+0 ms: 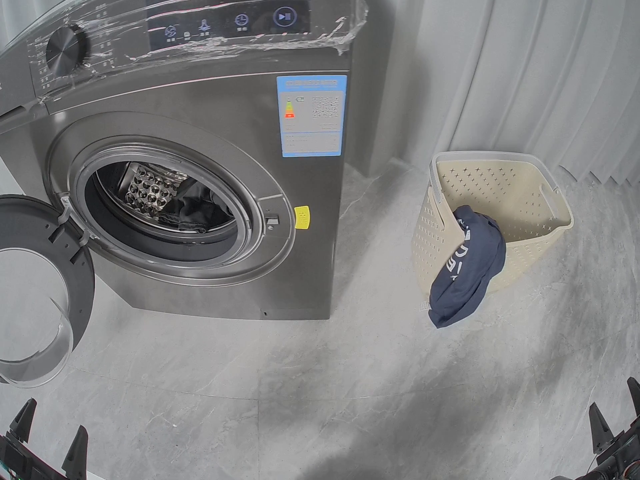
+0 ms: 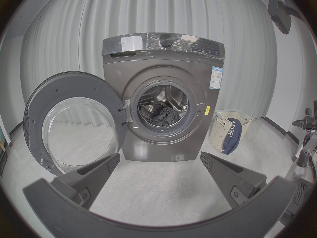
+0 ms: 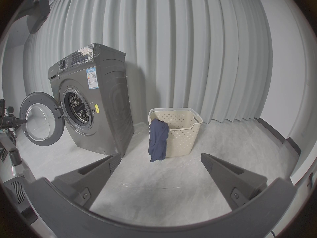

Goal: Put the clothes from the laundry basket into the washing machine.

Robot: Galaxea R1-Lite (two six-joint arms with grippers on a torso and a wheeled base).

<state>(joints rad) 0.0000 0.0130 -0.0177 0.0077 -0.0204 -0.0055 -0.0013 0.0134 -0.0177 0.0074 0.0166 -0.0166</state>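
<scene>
The right pincer (image 3: 159,157) is held wide open with nothing in it, low and well apart from the work. The left pincer (image 2: 159,156) is likewise spread and empty, and is faced toward the washing machine (image 1: 200,101).

Ahead of the right pincer, almost on its line of approach, the navy garment (image 3: 158,139) is seen draped over the rim of the laundry basket (image 3: 185,129), on the corner turned toward the machine. Its long axis is hung nearly upright: the upper part is caught on the rim and the rest trails down the outer wall to the floor.

The right arm is judged the nearer one. A grasp near the rim fold would seem best.

The machine's door (image 1: 33,288) is swung fully open, and dark clothes (image 1: 193,211) are lying in the drum.
</scene>
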